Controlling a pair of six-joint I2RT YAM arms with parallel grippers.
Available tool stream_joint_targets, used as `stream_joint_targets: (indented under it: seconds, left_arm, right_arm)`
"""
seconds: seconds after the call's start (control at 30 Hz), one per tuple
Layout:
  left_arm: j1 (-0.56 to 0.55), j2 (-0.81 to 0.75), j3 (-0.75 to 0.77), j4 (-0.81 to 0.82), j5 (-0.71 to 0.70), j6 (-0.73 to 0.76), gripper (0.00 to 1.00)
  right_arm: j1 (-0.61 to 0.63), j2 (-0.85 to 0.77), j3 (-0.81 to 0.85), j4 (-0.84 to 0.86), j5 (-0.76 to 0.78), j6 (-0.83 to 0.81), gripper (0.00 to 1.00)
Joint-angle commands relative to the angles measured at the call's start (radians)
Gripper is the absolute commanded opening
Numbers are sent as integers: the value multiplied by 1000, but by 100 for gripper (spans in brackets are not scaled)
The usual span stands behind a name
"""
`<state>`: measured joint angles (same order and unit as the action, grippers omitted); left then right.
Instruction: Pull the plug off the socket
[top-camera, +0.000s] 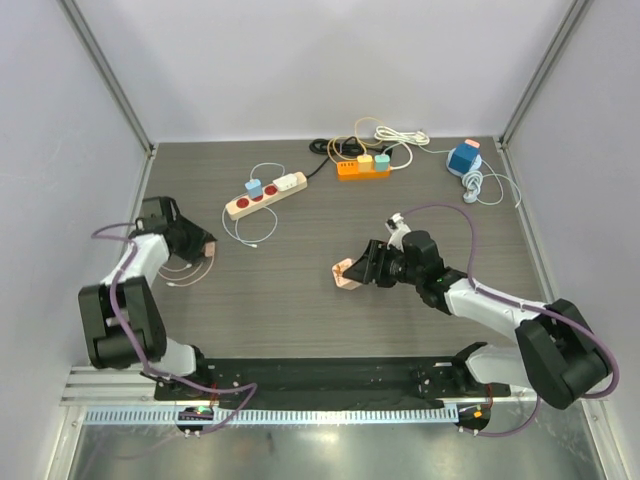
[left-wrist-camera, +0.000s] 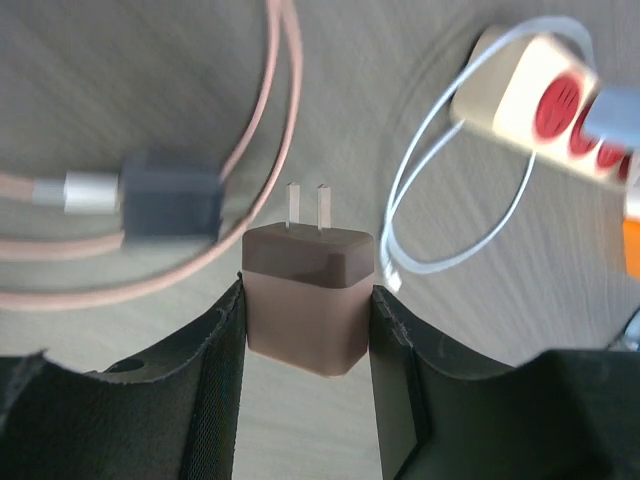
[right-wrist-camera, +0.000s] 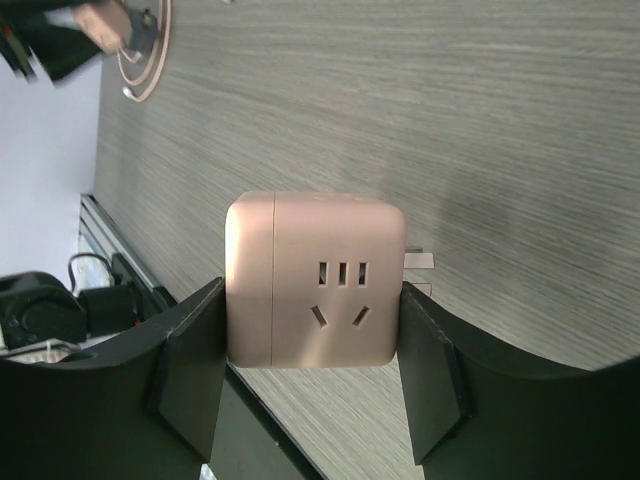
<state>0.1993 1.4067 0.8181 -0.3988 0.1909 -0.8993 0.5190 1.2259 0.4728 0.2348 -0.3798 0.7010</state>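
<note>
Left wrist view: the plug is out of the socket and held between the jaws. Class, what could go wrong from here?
1. The left gripper pinches the plug by its rear half only; it might tip or slip out.
2. Its bare prongs point toward the looped pink cable and could snag it.
3. The right gripper holds the cube socket seemingly off the table; releasing there could drop it.
</note>
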Motion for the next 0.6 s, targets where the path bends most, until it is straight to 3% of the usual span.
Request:
stream_joint_targets:
  seconds: [0.0, 0.1, 0.17, 0.33, 0.43, 0.47, 0.53, 0.57]
  left_arm:
    - [20, 107, 142, 8, -53, 66, 0]
    - [40, 170, 185, 5, -76, 80, 0]
    - [63, 187, 184, 31, -88, 74, 8]
    - [92, 270, 259, -4, -77, 95, 14]
    - [94, 281, 270, -20, -87, 115, 29]
    - [94, 270, 260, -11, -85, 131, 42]
    - [94, 227, 256, -17, -125, 154, 56]
    - [94, 212, 259, -24, -134, 178, 72]
  right_arm:
    - [18, 42, 35, 9, -37, -51, 1]
    - [33, 82, 44, 17, -51, -64, 1]
    - [41, 101, 50, 17, -65, -77, 1]
    - [41, 170, 78, 9, -108, -107, 3]
    - [42, 193, 90, 15, -133, -110, 7]
    - [42, 195, 92, 15, -137, -110, 9]
    - [42, 198, 95, 15, -134, -109, 13]
    - [42, 199, 93, 17, -133, -106, 14]
